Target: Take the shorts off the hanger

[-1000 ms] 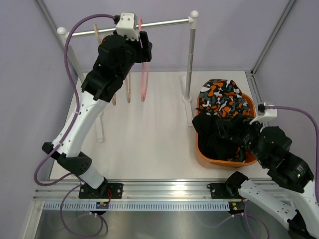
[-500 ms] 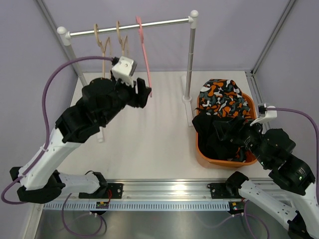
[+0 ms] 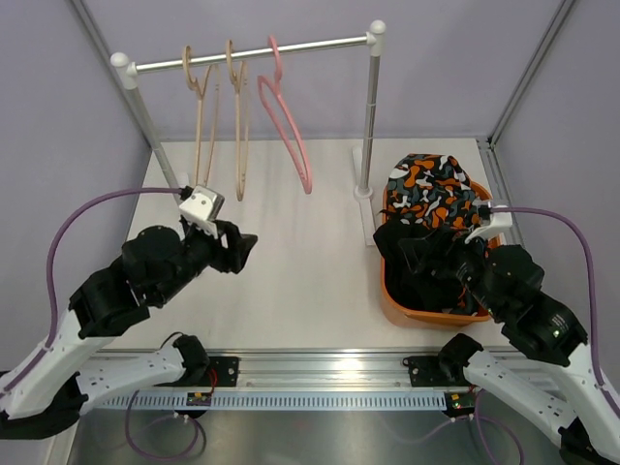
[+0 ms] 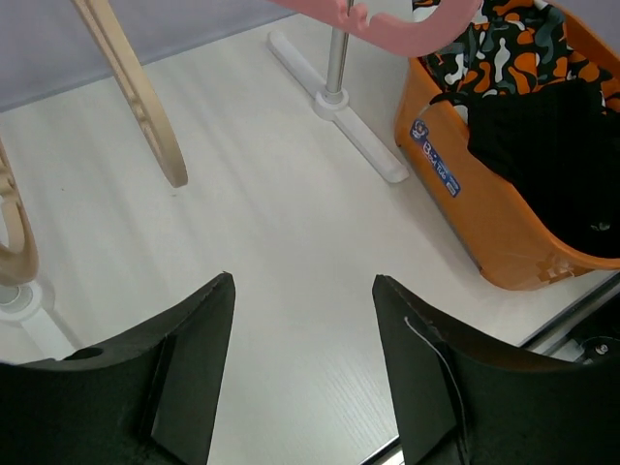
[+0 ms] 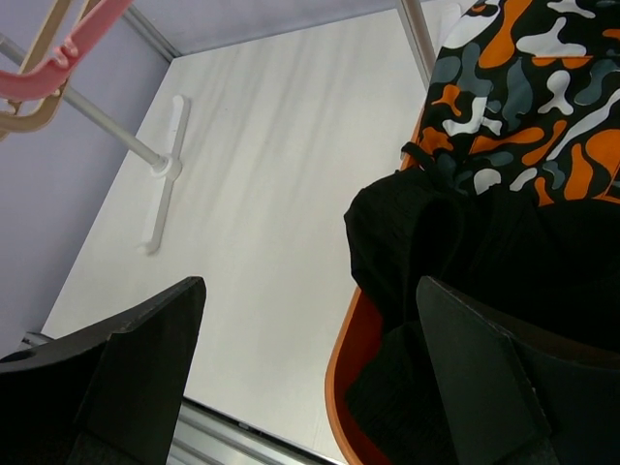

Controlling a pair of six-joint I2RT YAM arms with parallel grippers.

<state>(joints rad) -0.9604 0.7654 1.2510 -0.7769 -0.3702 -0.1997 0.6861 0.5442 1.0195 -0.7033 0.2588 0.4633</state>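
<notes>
The patterned shorts [image 3: 433,190] and the black shorts [image 3: 426,263] lie in the orange basket [image 3: 397,302] at the right; both show in the right wrist view, the patterned shorts [image 5: 528,87] and the black shorts [image 5: 465,262]. Three bare hangers hang on the rail: two wooden [image 3: 201,116] [image 3: 238,116] and one pink [image 3: 289,126]. My left gripper [image 3: 244,250] is open and empty, well above the table left of centre [image 4: 302,320]. My right gripper [image 3: 418,260] is open over the basket's near left part [image 5: 310,329].
The rack's right post [image 3: 369,111] stands on a white foot [image 4: 339,107] beside the basket. The left post [image 3: 145,126] stands behind my left arm. The metal rail with the arm bases [image 3: 310,373] runs along the near edge.
My left arm has come down and back from the rail but is still well above the table. The pink hanger now swings free. The right gripper shifted slightly left over the basket.
</notes>
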